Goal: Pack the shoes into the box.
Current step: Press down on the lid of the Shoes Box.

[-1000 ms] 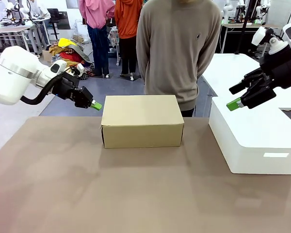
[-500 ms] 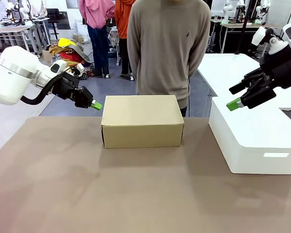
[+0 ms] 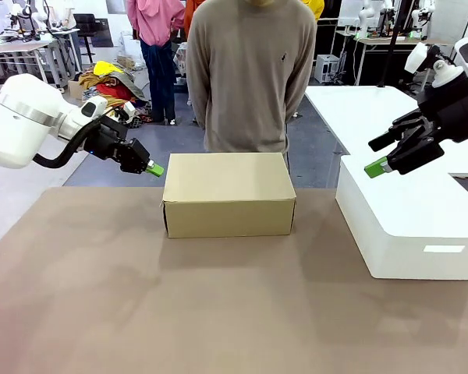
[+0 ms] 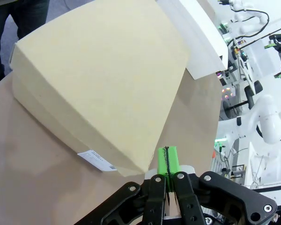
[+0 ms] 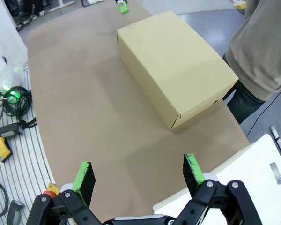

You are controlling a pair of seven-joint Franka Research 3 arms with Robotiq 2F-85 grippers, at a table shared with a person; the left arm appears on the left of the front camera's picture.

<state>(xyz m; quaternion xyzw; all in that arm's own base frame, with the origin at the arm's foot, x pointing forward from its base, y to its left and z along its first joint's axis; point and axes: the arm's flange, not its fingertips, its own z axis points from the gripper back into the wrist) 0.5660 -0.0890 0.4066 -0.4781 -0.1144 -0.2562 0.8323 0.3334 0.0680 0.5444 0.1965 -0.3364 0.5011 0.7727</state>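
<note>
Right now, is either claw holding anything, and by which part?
Nothing is held. The left claw is shut on air beside the closed box; the right claw hangs open.

We see a matt cardboard box [image 3: 228, 193], lid smooth, beside the left gripper [image 3: 154, 169]; smooth matt table [image 3: 218, 312]; glossy white plastic bin [image 3: 409, 226].

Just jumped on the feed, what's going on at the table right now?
Nothing is being handled at this moment. The brown cardboard box sits closed at the far middle of the table, with a person standing right behind it. The left gripper hovers shut and empty just off the box's left end. The right gripper hangs open above the white bin on the right. No shoes are out on the table.
</note>
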